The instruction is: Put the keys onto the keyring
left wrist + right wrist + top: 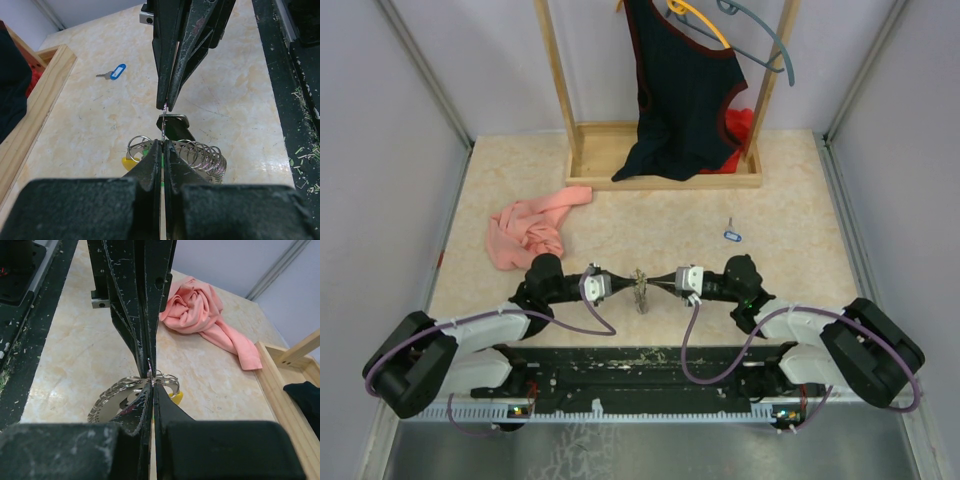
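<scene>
Top view: left gripper [625, 284] and right gripper [658, 284] meet tip to tip over the near middle of the tabletop [790, 270], with the keyring [641, 293] bunched between the tips. Cannot tell whether it touches the tabletop. A blue-headed key [731, 234] lies alone, well apart toward the far right. A pink cloth [530, 228] lies at the far left, and a wooden rack [665, 165] at the far edge has a dark top [685, 90] hanging in it. Left wrist view: the left gripper [162, 145] has its jaws clenched on a thin wire of the keyring [202, 156], coiled rings spilling to the right, a yellow piece [129, 163] on the left and a black key head [176, 129] just above. The right gripper [166, 106] comes in from the top, jaws pinched on the same wire. The blue-headed key [115, 72] lies flat near the rack. Right wrist view: the right gripper [152, 386] is clamped on the wire, the left gripper [149, 362] is opposite, also clamped, tips almost touching. The rings [112, 396] fan left, the yellow piece [176, 397] is on the right and the pink cloth [200, 310] lies behind.
</scene>
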Robot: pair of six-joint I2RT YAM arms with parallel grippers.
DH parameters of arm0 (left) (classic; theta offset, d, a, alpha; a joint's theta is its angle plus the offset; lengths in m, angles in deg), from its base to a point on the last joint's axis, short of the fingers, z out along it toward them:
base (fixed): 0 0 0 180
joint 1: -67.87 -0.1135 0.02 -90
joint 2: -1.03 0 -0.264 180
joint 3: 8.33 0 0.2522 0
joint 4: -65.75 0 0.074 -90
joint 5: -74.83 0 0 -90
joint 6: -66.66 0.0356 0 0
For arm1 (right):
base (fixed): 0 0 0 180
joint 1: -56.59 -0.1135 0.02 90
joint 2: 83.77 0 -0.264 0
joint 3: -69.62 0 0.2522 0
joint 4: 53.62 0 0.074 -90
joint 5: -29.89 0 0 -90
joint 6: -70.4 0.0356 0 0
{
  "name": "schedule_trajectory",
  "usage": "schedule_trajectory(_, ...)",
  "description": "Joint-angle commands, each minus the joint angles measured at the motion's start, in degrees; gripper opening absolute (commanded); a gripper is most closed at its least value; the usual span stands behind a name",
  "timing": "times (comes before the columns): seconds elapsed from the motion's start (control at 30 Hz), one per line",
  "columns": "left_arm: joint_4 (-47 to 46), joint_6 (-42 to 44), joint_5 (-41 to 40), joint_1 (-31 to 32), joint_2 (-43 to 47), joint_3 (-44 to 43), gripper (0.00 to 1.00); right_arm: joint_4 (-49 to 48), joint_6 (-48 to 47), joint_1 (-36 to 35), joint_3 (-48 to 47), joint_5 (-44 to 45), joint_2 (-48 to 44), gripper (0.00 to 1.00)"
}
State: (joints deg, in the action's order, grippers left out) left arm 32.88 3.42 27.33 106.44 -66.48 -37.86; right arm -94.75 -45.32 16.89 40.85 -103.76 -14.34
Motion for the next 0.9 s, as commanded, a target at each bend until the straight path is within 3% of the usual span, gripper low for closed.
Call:
schedule_trajectory(0.0,-3.45,-0.84,2.04,-0.19,-0.5,-0.39,0.01,-2.83,0.84,-1.16,-2.31,-2.12,0.44,0.0)
schedule_trajectory(0.33,-4.08,-0.35,3.7,-0.16,-1.23,-0.4,0.01,0.67,2.0,-1.43,-4.26,-3.24,1.15,0.0)
schedule_trajectory(0.87,3.06,6.61,3.6,-0.14,-0.06,-1.4,0.01,24.81,1.56,1.81,-13.36,-10.3,-0.86,0.0)
